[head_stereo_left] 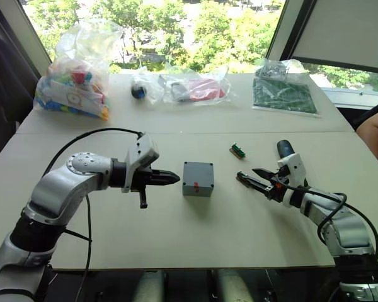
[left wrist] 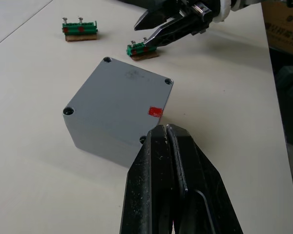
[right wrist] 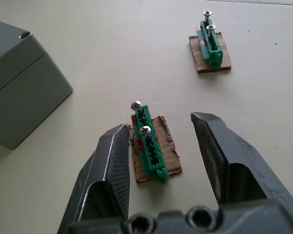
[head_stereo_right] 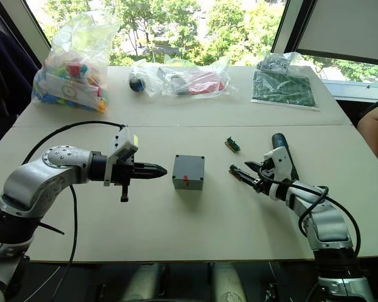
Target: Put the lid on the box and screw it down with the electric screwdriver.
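Box [head_stereo_left: 198, 178] at table centre, lid [left wrist: 118, 95] seated on it. Left gripper [head_stereo_left: 172, 179] closed, empty, just left of box. Right gripper [right wrist: 161, 146] open — straddling a green connector [right wrist: 150, 145]. Screwdriver [head_stereo_left: 285, 149] lies right, behind that gripper.

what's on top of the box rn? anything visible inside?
The lid sits on the box, closing it, with dark screw holes at its corners. Whether screws are in them cannot be told. The inside is fully covered. A red mark shows at the lid's edge.
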